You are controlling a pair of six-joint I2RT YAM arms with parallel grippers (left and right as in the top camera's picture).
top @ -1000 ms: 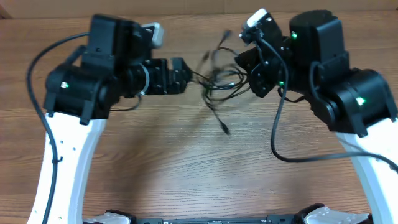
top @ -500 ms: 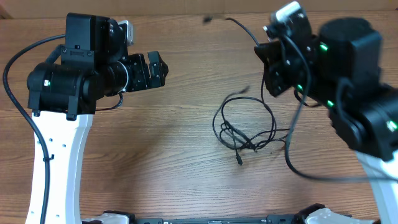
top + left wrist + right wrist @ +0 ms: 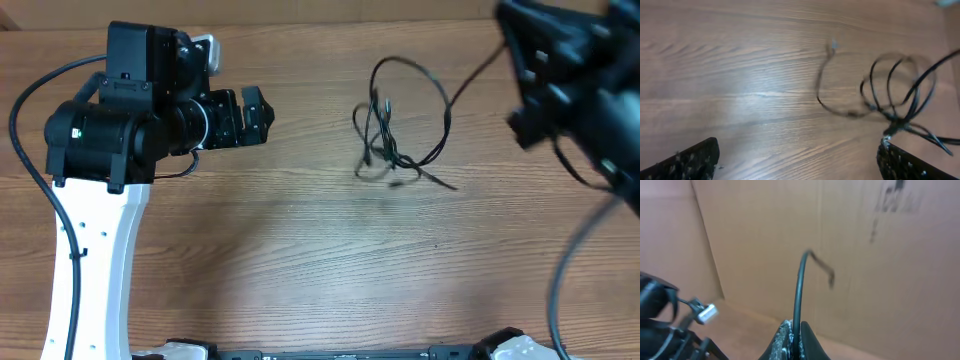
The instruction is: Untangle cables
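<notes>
Right claw [image 3: 794,339] pinched shut on one cord [image 3: 799,287], held high (arm blurred in overhead view). Tangled cables [image 3: 392,150] below it, ahead-right of left claw [image 3: 257,113], which is wide, empty. Judgement: draw cord up slowly, left claw pins knot. Wooden table [image 3: 300,260], smooth grain. Cardboard wall [image 3: 750,245] beyond right claw.

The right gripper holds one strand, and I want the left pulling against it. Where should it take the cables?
Probably the loop of the cables nearest the open left gripper, coming from that side: it bows clear of the knot.
</notes>
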